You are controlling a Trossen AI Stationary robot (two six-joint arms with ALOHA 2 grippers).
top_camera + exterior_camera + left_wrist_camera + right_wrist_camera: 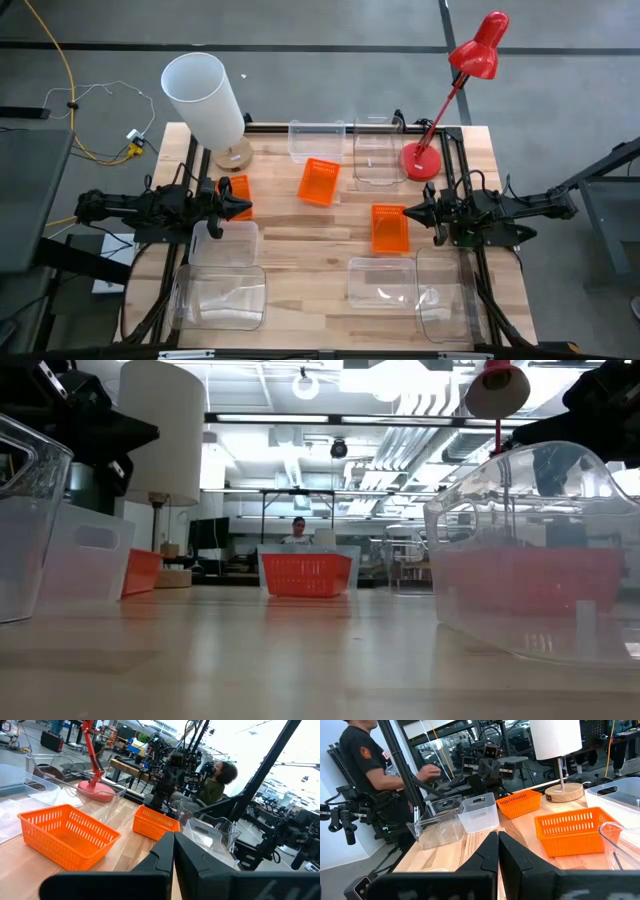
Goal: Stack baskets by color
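Bright, even overhead light; ceiling lights [305, 387] glare in the low view, near clear bin [530, 550] blurred

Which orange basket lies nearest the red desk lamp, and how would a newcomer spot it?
Start at the red desk lamp at the table's far right. Beside its round base stands a clear bin, and just in front of that lies the orange basket. Unlike the other two orange baskets, it sits on the right side of the table.
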